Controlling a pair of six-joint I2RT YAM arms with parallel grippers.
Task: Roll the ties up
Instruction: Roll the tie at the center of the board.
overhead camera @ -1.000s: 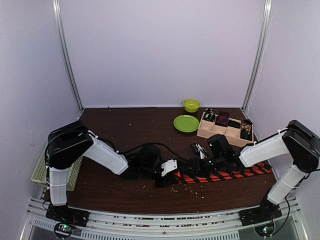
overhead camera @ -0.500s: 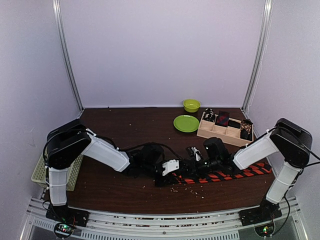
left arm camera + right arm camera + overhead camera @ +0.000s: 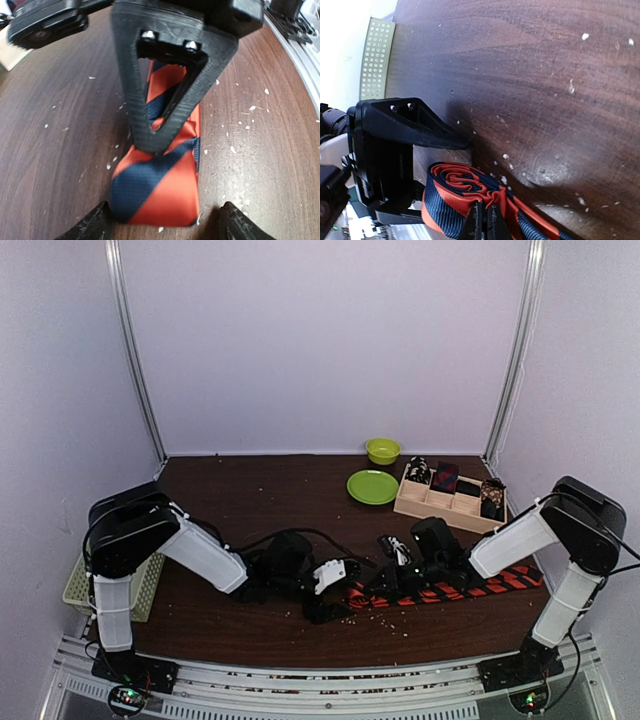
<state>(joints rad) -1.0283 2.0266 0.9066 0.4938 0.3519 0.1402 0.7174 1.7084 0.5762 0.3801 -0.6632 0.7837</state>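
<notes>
An orange-red tie with dark diagonal stripes (image 3: 450,590) lies along the front right of the table. Its left end is rolled into a coil (image 3: 455,190). My right gripper (image 3: 484,222) is shut on the coil's layers and pinches them; it also shows in the top view (image 3: 385,582). My left gripper (image 3: 165,227) is open, with a fingertip (image 3: 97,225) on each side of the rolled end (image 3: 157,190), not closed on it. It also shows in the top view (image 3: 335,598). The right gripper's black finger (image 3: 165,100) rests on top of the roll.
A wooden divided tray (image 3: 425,502) holding rolled dark and patterned ties stands at the back right. A green plate (image 3: 372,486) and a green bowl (image 3: 382,450) are beside it. A pale green mesh basket (image 3: 80,580) sits at the left edge. White crumbs dot the tabletop.
My right gripper has moved down a little at the tie's rolled end. My left gripper has drawn slightly to the left. The tie's loose length is about the same.
</notes>
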